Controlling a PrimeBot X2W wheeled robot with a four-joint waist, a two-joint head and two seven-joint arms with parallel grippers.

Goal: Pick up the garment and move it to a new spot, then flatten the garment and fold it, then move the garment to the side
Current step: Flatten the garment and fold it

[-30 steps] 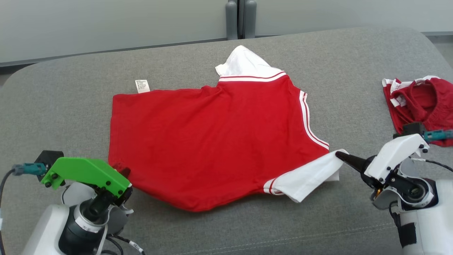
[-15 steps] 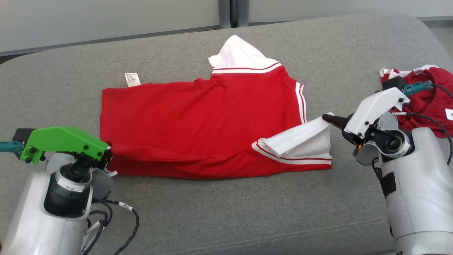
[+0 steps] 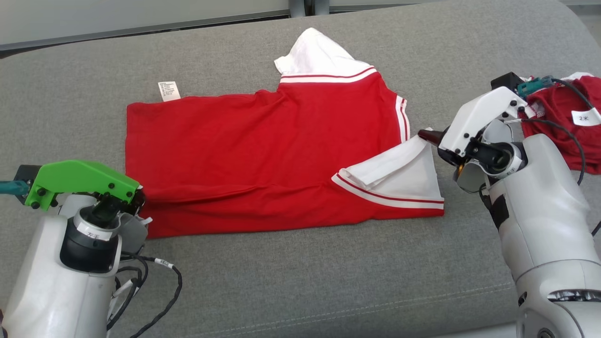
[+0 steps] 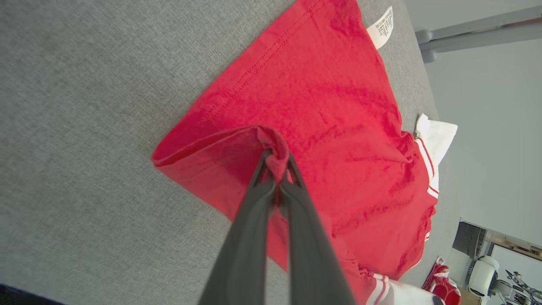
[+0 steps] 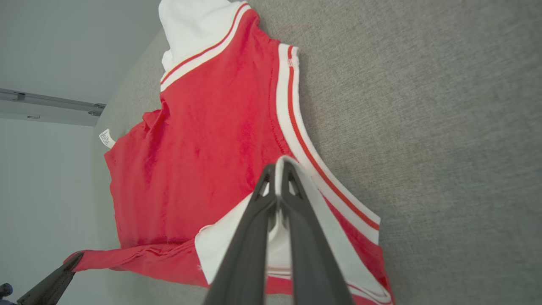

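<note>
Head view: since a second ago the left gripper (image 3: 140,199) and right gripper (image 3: 425,136) have drawn the near edge of the shirt (image 3: 263,141) inward, folding it mid-cushion (image 3: 300,281). Left wrist view: jaws pinch the red hem corner (image 4: 271,140). Right wrist view: jaws pinch the white sleeve (image 5: 224,250), likely keeping the fold even.

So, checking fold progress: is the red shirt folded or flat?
Partly folded: the red shirt has its near edge turned over; left gripper pinches the hem, right gripper the white sleeve.
</note>
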